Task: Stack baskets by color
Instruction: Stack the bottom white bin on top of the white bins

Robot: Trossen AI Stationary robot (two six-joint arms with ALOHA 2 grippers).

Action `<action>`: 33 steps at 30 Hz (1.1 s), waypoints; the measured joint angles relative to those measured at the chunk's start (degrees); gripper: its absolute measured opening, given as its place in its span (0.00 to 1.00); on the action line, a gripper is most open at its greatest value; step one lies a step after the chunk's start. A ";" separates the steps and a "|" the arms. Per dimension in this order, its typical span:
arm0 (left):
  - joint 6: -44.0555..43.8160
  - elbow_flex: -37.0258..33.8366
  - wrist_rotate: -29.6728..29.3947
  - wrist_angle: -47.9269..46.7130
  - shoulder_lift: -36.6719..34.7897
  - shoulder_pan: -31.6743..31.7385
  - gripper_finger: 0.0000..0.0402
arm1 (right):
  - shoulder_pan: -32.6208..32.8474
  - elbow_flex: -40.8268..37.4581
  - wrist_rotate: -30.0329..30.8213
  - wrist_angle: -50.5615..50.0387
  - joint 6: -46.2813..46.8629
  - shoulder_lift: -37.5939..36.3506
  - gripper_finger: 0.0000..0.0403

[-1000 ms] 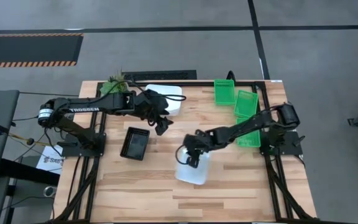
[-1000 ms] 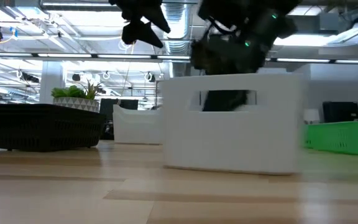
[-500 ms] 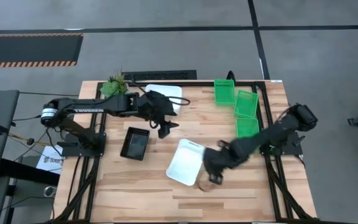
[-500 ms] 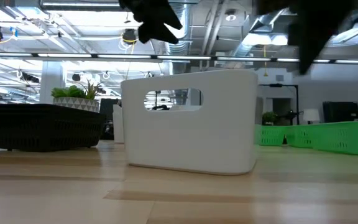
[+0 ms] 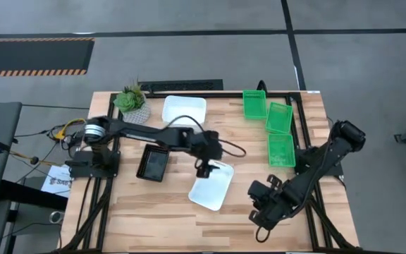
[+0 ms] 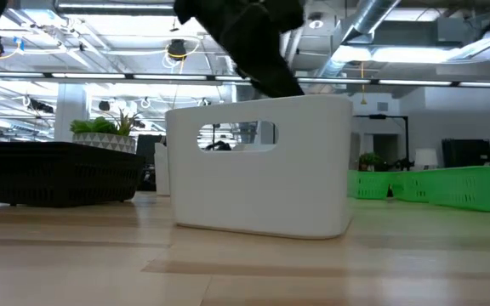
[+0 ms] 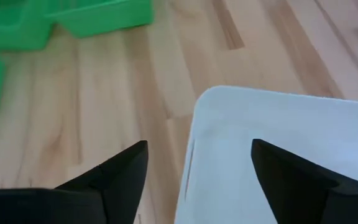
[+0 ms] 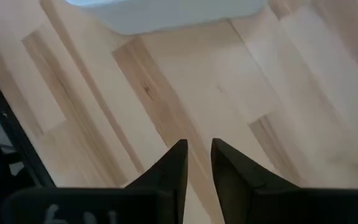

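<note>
A white basket (image 5: 212, 185) (image 6: 262, 166) rests on its bottom near the table's middle. My left gripper (image 5: 204, 169) (image 7: 197, 165) hangs open just over its far-left corner (image 7: 204, 102), one finger outside the rim and one over the inside, touching nothing. My right gripper (image 5: 263, 212) (image 8: 197, 162) hovers over bare wood at the near right; its fingers stand a narrow gap apart with nothing between them. A second white basket (image 5: 184, 109) lies at the far edge. A black basket (image 5: 153, 163) is left of centre. Three green baskets (image 5: 279, 117) lie at the far right.
A potted plant (image 5: 131, 101) stands at the far left corner. The green baskets (image 6: 466, 187) line the right side, one (image 5: 281, 149) close to my right arm. Bare wood (image 5: 154, 212) lies along the near edge.
My right gripper has left the white basket and drawn back toward the near right edge, rising. The basket has turned about on the table and now rests still. My left gripper has swung from the far side down toward the basket's far-left corner and has rolled.
</note>
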 joint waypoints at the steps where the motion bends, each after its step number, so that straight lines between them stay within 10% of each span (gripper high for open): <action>1: 1.18 1.44 -0.35 -0.94 1.42 -0.27 0.70 | 0.13 -0.11 -0.07 -0.09 0.20 0.10 0.24; 19: 7.52 11.74 -5.40 -14.35 17.72 0.00 0.70 | 1.15 0.00 -0.79 1.25 1.72 1.07 0.24; 30: 3.63 11.76 -6.72 -17.83 17.45 0.39 0.06 | 1.13 0.00 -0.78 1.27 1.70 1.07 0.24; 33: -2.56 11.76 -9.18 -18.28 17.33 0.49 0.02 | 1.13 0.00 -0.78 1.28 2.07 1.07 0.24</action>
